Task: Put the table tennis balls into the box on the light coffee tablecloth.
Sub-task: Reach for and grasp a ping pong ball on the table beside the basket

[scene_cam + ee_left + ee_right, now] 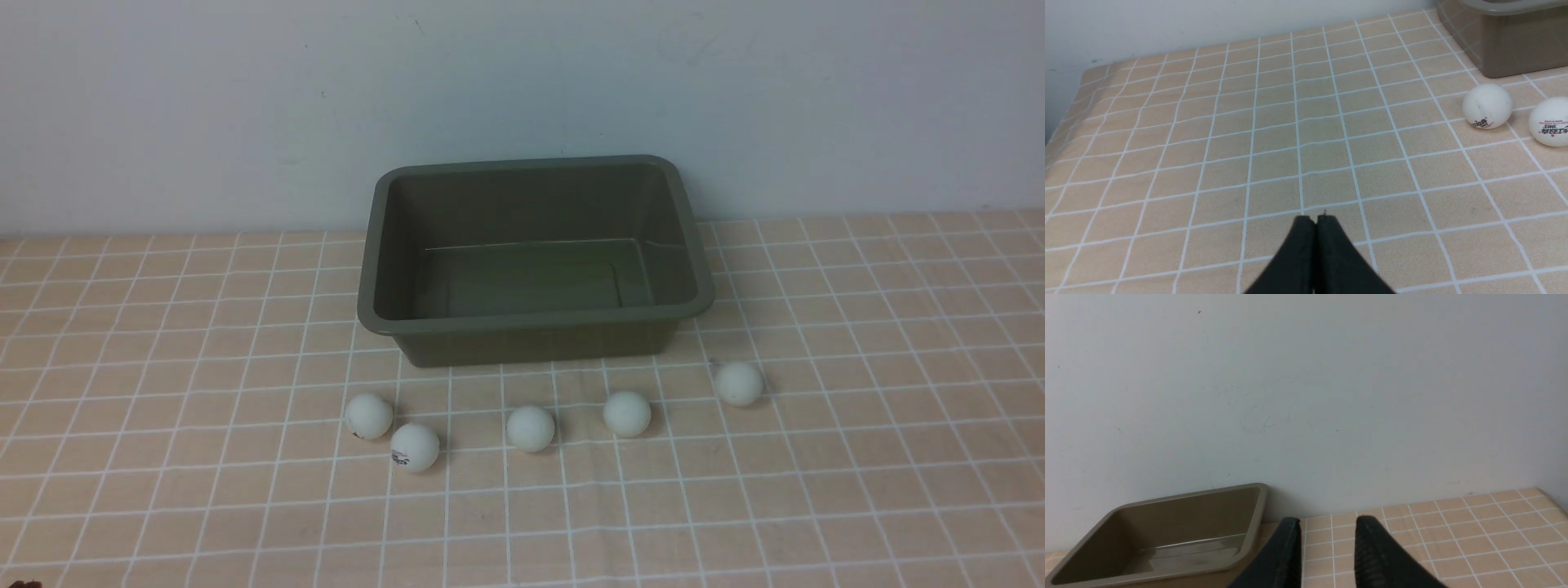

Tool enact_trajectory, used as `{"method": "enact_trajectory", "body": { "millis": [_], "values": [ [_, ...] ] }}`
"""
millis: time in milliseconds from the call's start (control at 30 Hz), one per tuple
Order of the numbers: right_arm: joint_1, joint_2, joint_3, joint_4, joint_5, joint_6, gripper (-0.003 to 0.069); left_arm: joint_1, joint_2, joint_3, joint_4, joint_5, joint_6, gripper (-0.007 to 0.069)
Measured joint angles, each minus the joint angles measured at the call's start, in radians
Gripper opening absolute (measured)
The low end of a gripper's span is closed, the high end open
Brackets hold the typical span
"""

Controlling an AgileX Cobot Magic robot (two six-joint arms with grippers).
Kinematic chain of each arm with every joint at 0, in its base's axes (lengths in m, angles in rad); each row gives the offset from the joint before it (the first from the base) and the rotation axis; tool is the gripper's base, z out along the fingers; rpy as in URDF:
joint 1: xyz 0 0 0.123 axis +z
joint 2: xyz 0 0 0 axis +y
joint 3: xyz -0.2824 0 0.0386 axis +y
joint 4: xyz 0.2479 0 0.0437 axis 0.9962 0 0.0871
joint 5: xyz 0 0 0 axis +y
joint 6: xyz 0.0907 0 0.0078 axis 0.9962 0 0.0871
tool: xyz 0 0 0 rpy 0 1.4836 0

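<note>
The olive-green box stands empty on the light coffee tablecloth near the back wall. Several white table tennis balls lie in a row in front of it: one, one with a dark logo, one, one and one. Neither arm shows in the front view. My left gripper is shut and empty above bare cloth, with two printed balls and the box off to one side. My right gripper is open and empty, beside the box.
A plain pale wall rises right behind the box. The cloth's side edge shows in the left wrist view, and its other corner in the right wrist view.
</note>
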Motion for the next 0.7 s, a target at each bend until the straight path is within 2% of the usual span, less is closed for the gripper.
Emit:
{"method": "enact_trajectory", "body": {
  "millis": [100,300,500,700],
  "values": [
    [0.000,0.000,0.000,0.000,0.023,0.000,0.0178,0.000,0.000,0.003,-0.046,-0.047,-0.026,-0.0068],
    [0.000,0.000,0.000,0.000,0.071,-0.004,0.0178,0.000,0.000,0.003,-0.285,-0.252,-0.120,-0.0068],
    [0.000,0.000,0.000,0.000,0.115,-0.007,0.0178,0.000,0.000,0.003,-0.461,-0.381,-0.130,-0.0068],
    [0.000,0.000,0.000,0.000,0.132,-0.011,0.0178,0.000,0.000,0.003,-0.570,-0.440,-0.133,-0.0068]
  ]
}}
